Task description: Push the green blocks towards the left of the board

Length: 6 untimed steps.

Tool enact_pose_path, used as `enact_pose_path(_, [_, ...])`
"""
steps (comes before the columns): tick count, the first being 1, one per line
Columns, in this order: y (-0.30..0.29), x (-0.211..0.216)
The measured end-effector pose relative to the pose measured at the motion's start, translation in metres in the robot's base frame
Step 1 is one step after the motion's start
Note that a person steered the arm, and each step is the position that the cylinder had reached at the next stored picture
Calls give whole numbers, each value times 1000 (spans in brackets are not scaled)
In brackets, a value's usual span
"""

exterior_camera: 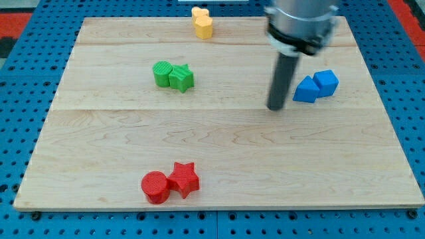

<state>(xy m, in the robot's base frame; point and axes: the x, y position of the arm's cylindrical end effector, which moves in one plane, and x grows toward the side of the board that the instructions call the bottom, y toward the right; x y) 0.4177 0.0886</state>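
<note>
On the wooden surface (pixel 219 153), a red cylinder (pixel 155 186) touched a red star (pixel 184 178) near the view's bottom left. Above them, left of centre, a green cylinder (pixel 162 73) touched a green star (pixel 181 78). A yellow block (pixel 202 22) sat at the top. My tip (pixel 275 107) stood well right of the greens, just left of two touching blue blocks (pixel 316 86). No pincer was fitted, only the rod.

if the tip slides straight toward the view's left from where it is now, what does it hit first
Probably the green star block, which sits touching the green round block. My tip lies slightly nearer the view's bottom than the pair, so it may only clip the star's lower edge or pass just below it.
</note>
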Motion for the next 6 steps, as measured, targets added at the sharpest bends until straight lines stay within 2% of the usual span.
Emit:
enact_pose_path(1, [-58,-50])
enact_pose_path(2, [-131,-49])
enact_pose_path(3, [-182,-23])
enact_pose_path(4, [-214,-19])
enact_pose_path(6, [-212,-34])
